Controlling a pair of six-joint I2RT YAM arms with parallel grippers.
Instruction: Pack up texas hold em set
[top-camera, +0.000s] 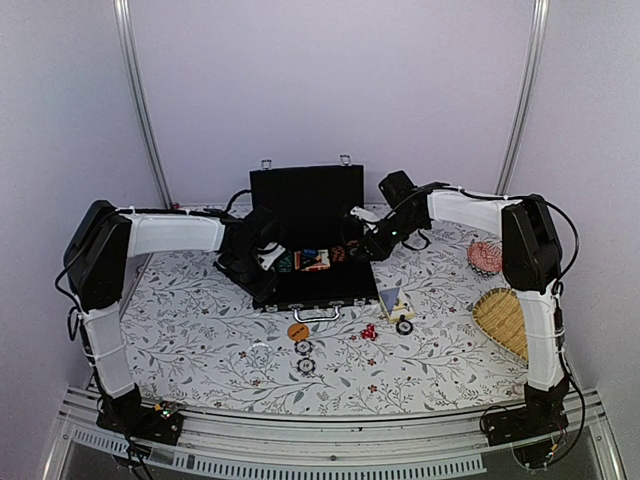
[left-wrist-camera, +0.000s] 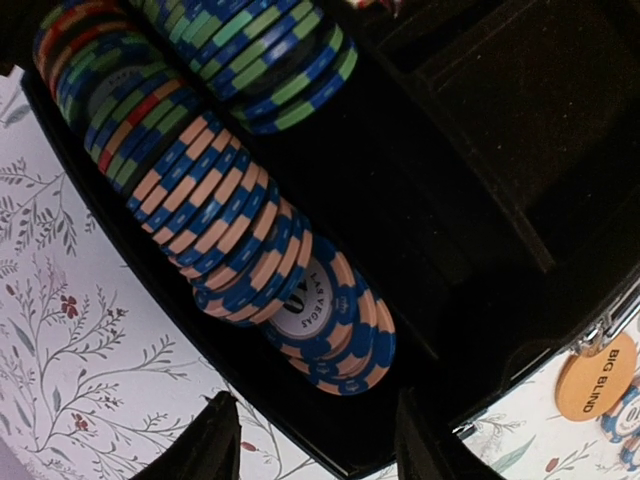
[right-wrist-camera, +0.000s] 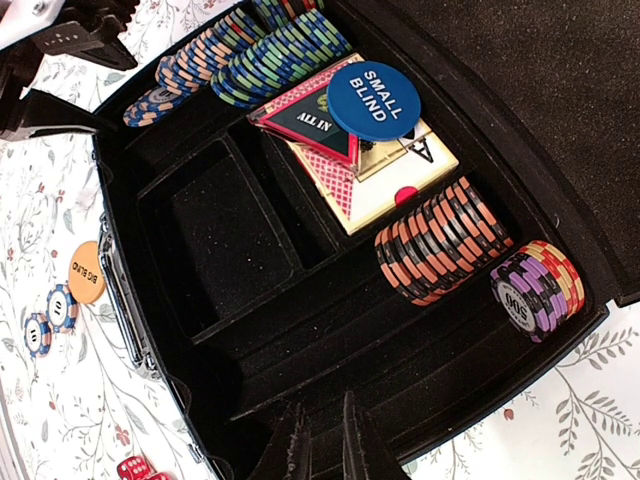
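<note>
The black case (top-camera: 310, 215) of the texas hold em set lies open mid-table, lid up. Rows of blue, green and peach chips (left-wrist-camera: 240, 230) fill its left slots. My left gripper (left-wrist-camera: 315, 450) hovers open over the case's left wall, nothing between its fingers. Inside also lie cards (right-wrist-camera: 385, 175), a blue "small blind" disc (right-wrist-camera: 375, 100), orange-black chips (right-wrist-camera: 440, 240) and purple chips (right-wrist-camera: 535, 285). My right gripper (right-wrist-camera: 322, 450) hangs over the empty right slots, jaws a narrow gap apart, holding nothing. An orange disc (top-camera: 297, 331), red dice (top-camera: 368, 331) and loose chips (top-camera: 304, 356) rest on the cloth.
A woven yellow basket (top-camera: 505, 320) and a red patterned dish (top-camera: 485, 256) sit at the right. A card-like piece and a chip (top-camera: 398, 310) lie just right of the case's silver handle (top-camera: 315, 313). The floral cloth (top-camera: 200, 340) covers the table.
</note>
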